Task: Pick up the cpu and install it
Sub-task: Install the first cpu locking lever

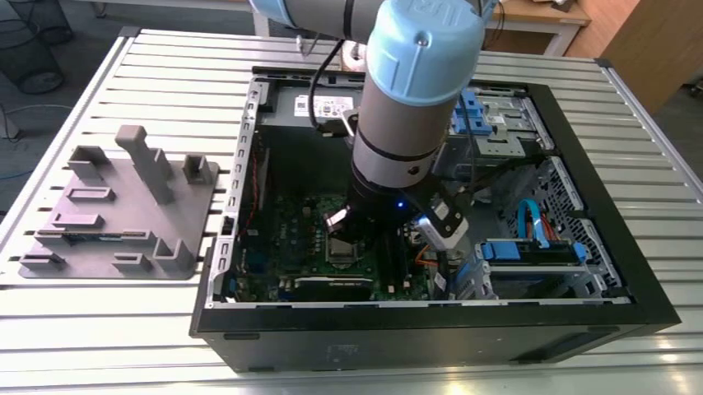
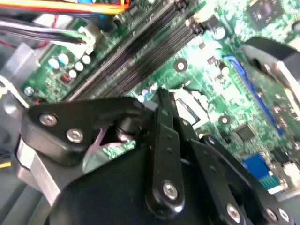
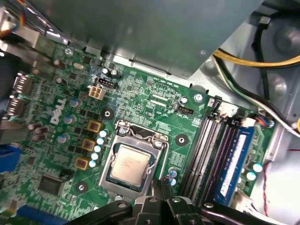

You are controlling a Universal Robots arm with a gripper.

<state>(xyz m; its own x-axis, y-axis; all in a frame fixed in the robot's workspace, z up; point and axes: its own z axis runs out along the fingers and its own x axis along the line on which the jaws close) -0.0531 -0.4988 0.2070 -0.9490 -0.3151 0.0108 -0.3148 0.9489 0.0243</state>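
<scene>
In the first wrist view the cpu [image 3: 130, 163], a flat square chip with a dull silver top, lies inside the motherboard socket, ringed by the silver metal frame [image 3: 107, 180]. My gripper [image 3: 159, 185] hovers just beside the socket's edge, toward the memory slots, with its black fingers drawn together and nothing between them. The second wrist view shows the same black linkage and the gripper [image 2: 162, 96] low over the green board. In the exterior view the arm reaches down into the open computer case, with the gripper [image 1: 349, 239] over the board's middle.
Black memory slots [image 3: 211, 150] and a blue memory stick [image 3: 236, 159] run beside the socket. Yellow cables [image 3: 253, 61] and case walls [image 1: 439, 317] crowd the board. A grey parts fixture [image 1: 121, 206] sits on the slatted table at the exterior view's left.
</scene>
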